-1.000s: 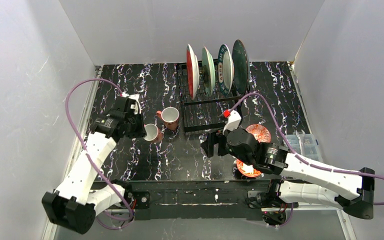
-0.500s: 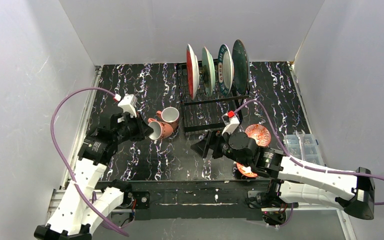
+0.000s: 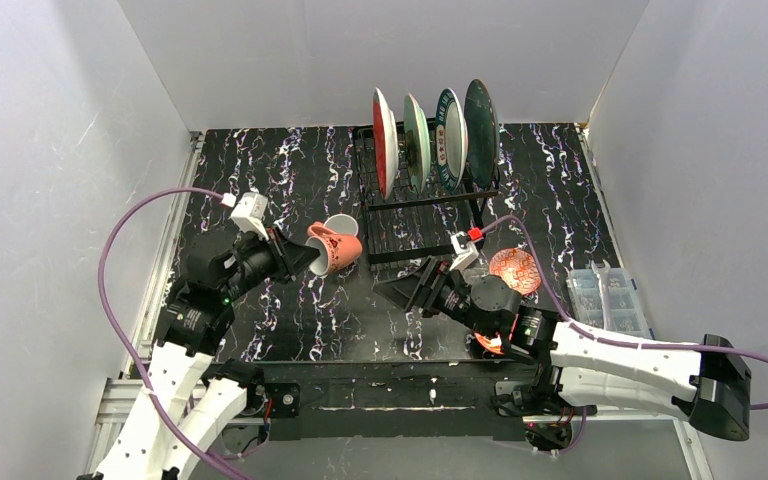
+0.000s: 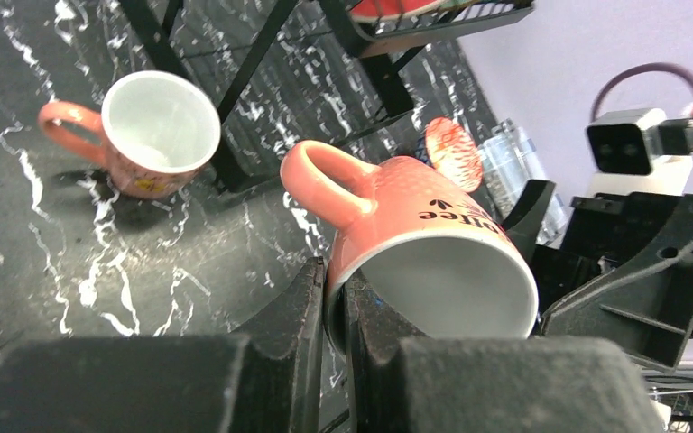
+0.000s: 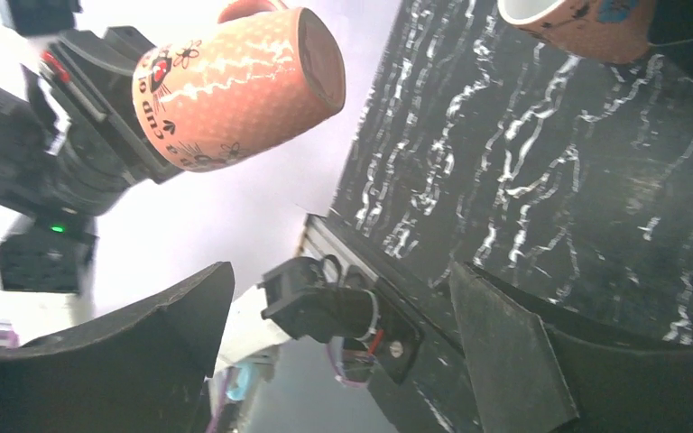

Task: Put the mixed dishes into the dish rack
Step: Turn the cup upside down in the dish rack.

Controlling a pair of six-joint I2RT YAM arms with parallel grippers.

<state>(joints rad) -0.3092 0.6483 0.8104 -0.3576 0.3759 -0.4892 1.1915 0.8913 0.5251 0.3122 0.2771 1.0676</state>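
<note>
Held mug [image 3: 335, 250]: tipped sideways, airborne just left of dish rack [image 3: 425, 202]. Left gripper [image 3: 303, 257] pinches its rim wall. Right gripper [image 3: 397, 288] gapes wide, empty, facing the mug; we judge a handover is intended.

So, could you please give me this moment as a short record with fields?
left hand: shut on rim of terracotta mug with white inside, held tipped in the air
right hand: open, empty
black wire dish rack: holds four round plates upright
second terracotta mug: upright on black marbled table, beside rack
red-patterned bowls: two on table, one partly hidden
</note>
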